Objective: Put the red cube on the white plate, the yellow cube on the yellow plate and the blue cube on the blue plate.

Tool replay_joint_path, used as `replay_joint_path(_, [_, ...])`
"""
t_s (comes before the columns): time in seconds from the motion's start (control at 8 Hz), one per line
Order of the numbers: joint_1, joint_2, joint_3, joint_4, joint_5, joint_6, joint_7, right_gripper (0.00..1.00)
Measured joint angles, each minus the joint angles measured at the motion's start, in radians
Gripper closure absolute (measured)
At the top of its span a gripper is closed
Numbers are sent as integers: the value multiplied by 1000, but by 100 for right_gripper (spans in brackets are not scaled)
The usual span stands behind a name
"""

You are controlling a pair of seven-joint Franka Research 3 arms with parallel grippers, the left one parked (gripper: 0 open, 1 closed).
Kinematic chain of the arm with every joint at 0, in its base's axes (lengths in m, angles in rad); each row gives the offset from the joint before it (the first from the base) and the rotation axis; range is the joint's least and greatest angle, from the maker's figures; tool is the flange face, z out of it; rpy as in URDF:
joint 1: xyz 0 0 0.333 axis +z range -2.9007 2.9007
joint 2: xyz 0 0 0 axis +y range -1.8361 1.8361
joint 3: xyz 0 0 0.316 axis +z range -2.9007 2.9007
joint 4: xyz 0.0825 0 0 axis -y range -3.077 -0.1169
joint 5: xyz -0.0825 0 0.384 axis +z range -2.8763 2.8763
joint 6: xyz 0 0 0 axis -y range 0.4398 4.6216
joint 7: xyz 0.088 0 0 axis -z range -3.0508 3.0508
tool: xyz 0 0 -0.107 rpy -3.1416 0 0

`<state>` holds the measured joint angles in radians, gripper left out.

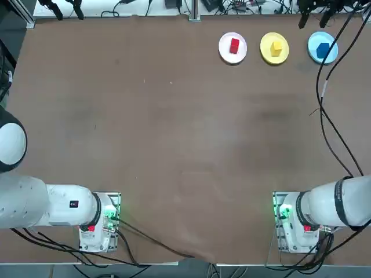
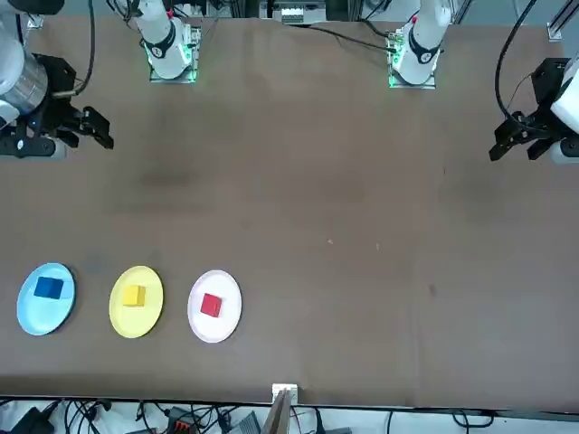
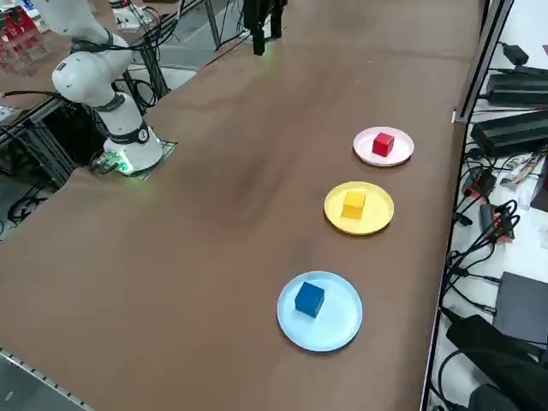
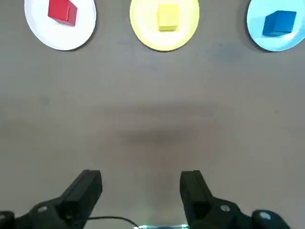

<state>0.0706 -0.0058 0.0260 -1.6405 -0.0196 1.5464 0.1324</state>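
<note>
Brown tabletop (image 1: 174, 145) lies below the right hand (image 4: 141, 188), red cube (image 2: 211, 306) askew.

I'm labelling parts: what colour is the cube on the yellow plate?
Yellow; the right wrist view shows it best.

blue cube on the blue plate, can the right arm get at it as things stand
Probably yes: the right gripper is open and holds nothing, and the blue cube sits uncovered on the blue plate, with nothing stacked on it.
</note>
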Motion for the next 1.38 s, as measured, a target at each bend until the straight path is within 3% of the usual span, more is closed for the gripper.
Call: replay_joint_path(1.38, [-56, 0, 3, 7, 1, 0, -42, 0])
